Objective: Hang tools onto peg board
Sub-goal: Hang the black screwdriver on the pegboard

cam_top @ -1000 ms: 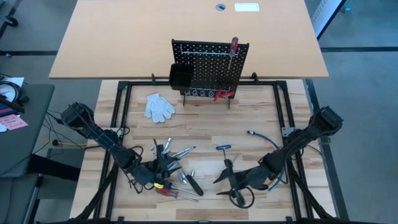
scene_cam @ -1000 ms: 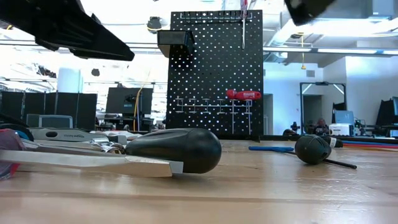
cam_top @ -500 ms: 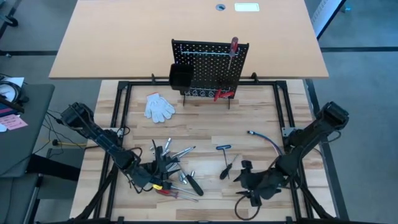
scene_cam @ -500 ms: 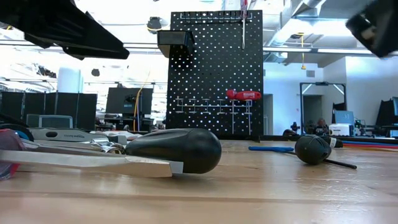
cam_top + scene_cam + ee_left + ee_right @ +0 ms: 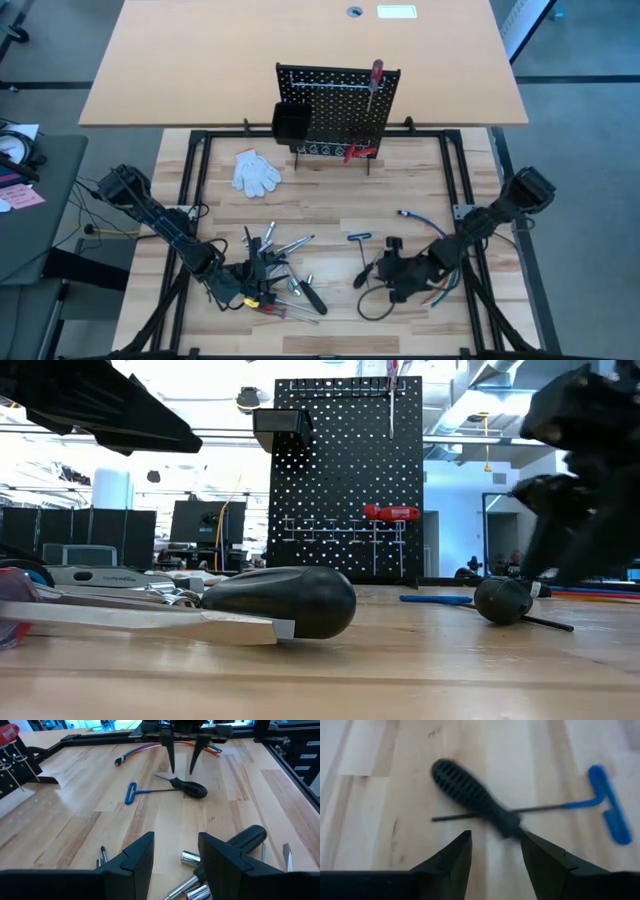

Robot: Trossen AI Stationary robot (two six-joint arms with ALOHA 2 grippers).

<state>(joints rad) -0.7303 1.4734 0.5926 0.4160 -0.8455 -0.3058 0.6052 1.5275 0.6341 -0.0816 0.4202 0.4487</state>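
1. The right pincer [image 5: 492,851], fingers apart, hangs over the black screwdriver [image 5: 470,795] lying across the blue key [image 5: 607,815]; its shaft tip blurs.
2. The left pincer [image 5: 175,852], apart and empty, hovers at the tool pile [image 5: 275,265], partly hiding it.
3. The peg board [image 5: 340,110] stands far back on the surface [image 5: 330,200].

Bare wood lies open between the white glove [image 5: 256,171] and the tool pile [image 5: 275,270]. The black screwdriver [image 5: 475,797] crosses the blue T-handle key [image 5: 607,815], perhaps touching it. Coloured cables [image 5: 425,228] crowd the right gripper [image 5: 384,266], whose fingers stand apart.
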